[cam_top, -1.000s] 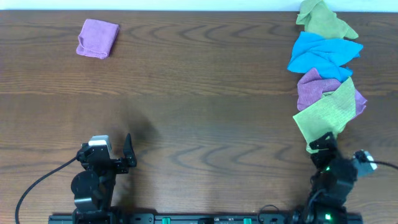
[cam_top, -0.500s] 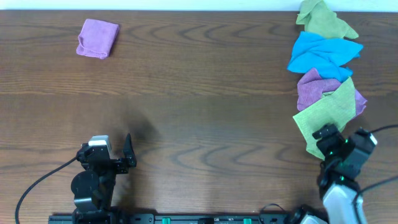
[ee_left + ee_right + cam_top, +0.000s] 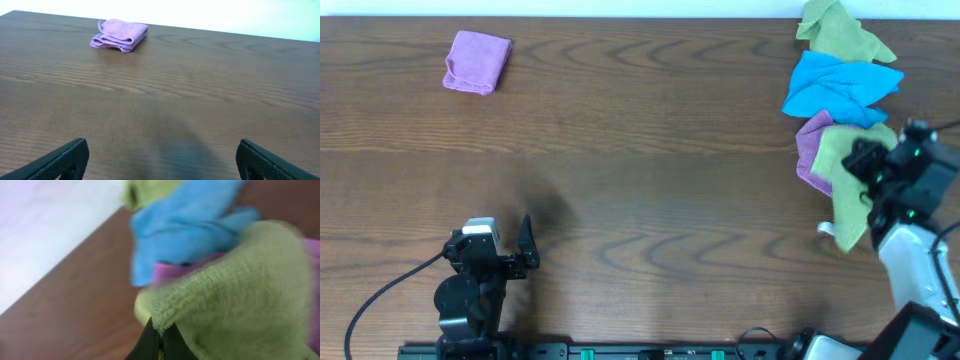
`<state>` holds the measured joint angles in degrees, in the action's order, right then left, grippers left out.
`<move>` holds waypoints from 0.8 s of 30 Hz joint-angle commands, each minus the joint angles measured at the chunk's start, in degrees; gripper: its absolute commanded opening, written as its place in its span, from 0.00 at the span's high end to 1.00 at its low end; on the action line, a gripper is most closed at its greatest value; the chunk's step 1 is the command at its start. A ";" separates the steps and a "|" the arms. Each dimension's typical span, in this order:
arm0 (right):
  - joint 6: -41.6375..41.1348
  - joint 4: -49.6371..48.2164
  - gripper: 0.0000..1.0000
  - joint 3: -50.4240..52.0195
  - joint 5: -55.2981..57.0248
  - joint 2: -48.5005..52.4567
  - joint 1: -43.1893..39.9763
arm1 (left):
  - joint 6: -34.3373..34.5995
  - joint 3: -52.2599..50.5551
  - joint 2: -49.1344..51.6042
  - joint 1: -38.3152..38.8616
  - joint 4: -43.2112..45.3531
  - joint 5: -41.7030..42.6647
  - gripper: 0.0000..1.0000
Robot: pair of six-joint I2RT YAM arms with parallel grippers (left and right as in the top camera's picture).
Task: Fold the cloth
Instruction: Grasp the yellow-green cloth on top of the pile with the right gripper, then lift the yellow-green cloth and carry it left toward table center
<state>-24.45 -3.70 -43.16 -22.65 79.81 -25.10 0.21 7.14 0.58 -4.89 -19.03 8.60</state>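
Observation:
A light green cloth [image 3: 842,185] hangs bunched from my right gripper [image 3: 865,160] at the right side of the table, partly over a purple cloth [image 3: 810,150]. In the right wrist view the gripper [image 3: 161,335] is shut on the green cloth's [image 3: 240,305] edge, with the purple cloth [image 3: 172,272] and a blue cloth [image 3: 185,230] behind it. My left gripper [image 3: 525,245] is open and empty near the front left; its fingers [image 3: 160,160] frame bare table.
A folded purple cloth [image 3: 477,61] lies at the far left, also in the left wrist view [image 3: 120,35]. A blue cloth [image 3: 838,85] and another green cloth [image 3: 840,30] lie crumpled at the far right.
My right gripper has lifted and moved away from the front edge toward the far side, pulling the green cloth's near corner up so the flat cloth is bunched. The left arm has not moved.

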 commanded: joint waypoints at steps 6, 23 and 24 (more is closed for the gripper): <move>8.07 8.66 0.99 -17.94 -6.69 -0.76 17.35 | 0.63 -1.25 -0.33 -0.31 -0.37 0.20 0.05; 8.66 6.47 0.99 -21.68 5.88 4.87 26.97 | 0.63 -1.25 -0.33 -0.31 -0.37 0.20 0.05; 8.66 6.47 0.99 -22.43 5.86 5.09 26.16 | 0.63 -1.25 -0.33 -0.31 -0.35 0.20 0.05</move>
<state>-16.86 3.40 -62.57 -19.90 84.53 3.42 0.21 7.14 0.58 -4.89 -19.03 8.62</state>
